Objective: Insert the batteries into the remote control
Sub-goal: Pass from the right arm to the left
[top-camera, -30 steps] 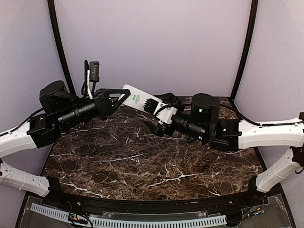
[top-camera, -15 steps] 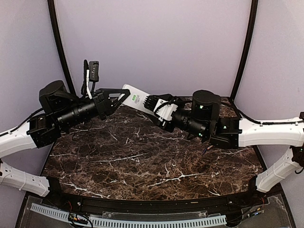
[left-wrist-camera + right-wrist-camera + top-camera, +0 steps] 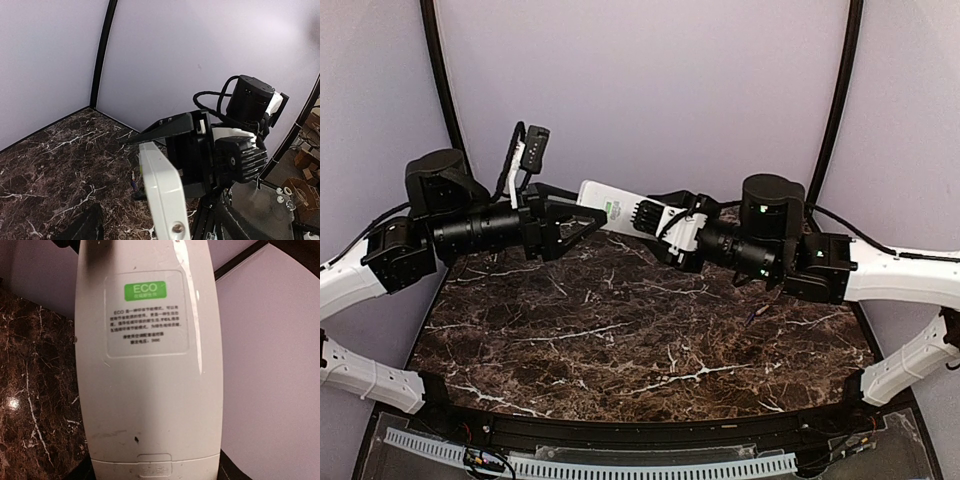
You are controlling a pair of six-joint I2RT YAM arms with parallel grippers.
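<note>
The white remote control [image 3: 615, 209] hangs tilted above the back of the table, its back with a green ECO label [image 3: 145, 289] facing the front. My right gripper [image 3: 665, 224] is shut on its right end. In the right wrist view the remote [image 3: 150, 390] fills the frame and hides those fingers. My left gripper [image 3: 586, 212] stands open around the remote's left end, one finger [image 3: 167, 127] in front of it and one [image 3: 82, 227] behind, neither pressing on it. One small bluish battery [image 3: 133, 182] lies on the table below the remote.
The dark marble table [image 3: 620, 340] spreads beneath both arms. Purple walls and black corner posts [image 3: 825, 130] close in the back. A small black device on a cable [image 3: 532, 150] sits above the left wrist.
My left gripper has opened off the remote's left end and its arm has shifted. My right gripper has closed on the right end and now carries the remote alone.
</note>
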